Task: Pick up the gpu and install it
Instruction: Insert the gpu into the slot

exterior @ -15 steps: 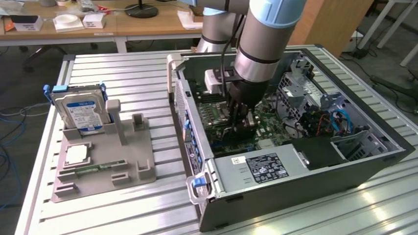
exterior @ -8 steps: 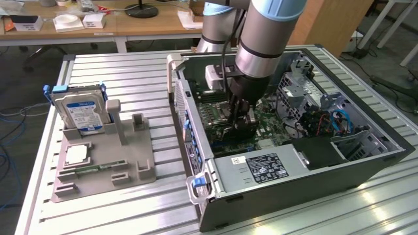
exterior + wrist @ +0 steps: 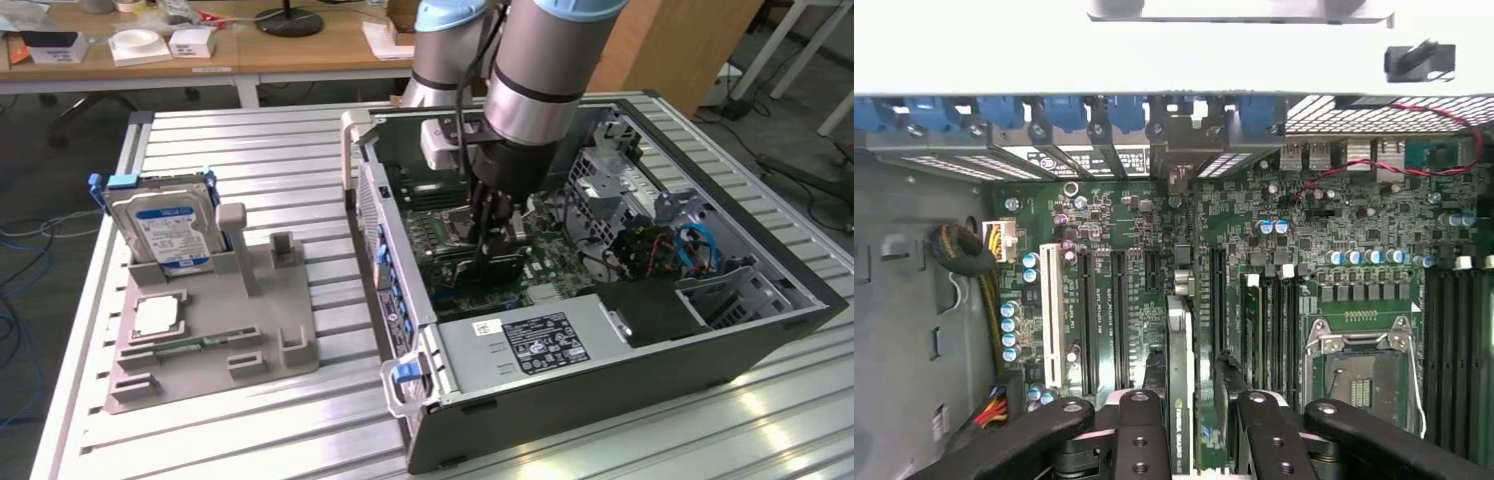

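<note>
Gpu (image 3: 1184,400) stands on edge inside the open computer case (image 3: 747,340), low over the motherboard (image 3: 1354,230) by the expansion slots (image 3: 1104,300), its metal bracket toward the case's rear wall. Gripper (image 3: 1192,425) jaws pinch the card from both sides; arm reaches down into the case. On the worktop (image 3: 267,150), a grey holder (image 3: 214,340) carries a hard drive (image 3: 163,230) upright, near the edge at the exterior view's left.
</note>
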`<action>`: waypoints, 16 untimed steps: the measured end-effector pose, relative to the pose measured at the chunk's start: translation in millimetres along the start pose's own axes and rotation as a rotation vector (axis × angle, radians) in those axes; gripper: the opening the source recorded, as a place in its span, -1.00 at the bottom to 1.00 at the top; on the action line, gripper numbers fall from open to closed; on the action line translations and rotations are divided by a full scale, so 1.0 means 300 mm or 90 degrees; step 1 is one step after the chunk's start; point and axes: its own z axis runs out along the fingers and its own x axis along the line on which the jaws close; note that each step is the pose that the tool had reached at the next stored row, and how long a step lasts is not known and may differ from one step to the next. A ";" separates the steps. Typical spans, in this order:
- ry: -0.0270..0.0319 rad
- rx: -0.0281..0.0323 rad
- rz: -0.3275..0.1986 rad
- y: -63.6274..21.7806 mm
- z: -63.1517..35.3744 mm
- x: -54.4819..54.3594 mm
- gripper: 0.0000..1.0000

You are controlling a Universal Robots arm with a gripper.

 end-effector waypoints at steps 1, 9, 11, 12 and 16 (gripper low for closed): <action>-0.0001 0.0000 0.000 0.000 -0.006 0.000 -0.33; 0.0000 0.0000 0.000 0.000 -0.016 -0.001 -0.61; 0.0000 0.0000 0.000 0.000 -0.016 -0.001 -0.73; 0.0000 0.0000 0.000 0.000 -0.016 -0.001 -0.80; 0.0012 -0.0254 0.000 -0.005 -0.014 -0.001 -0.80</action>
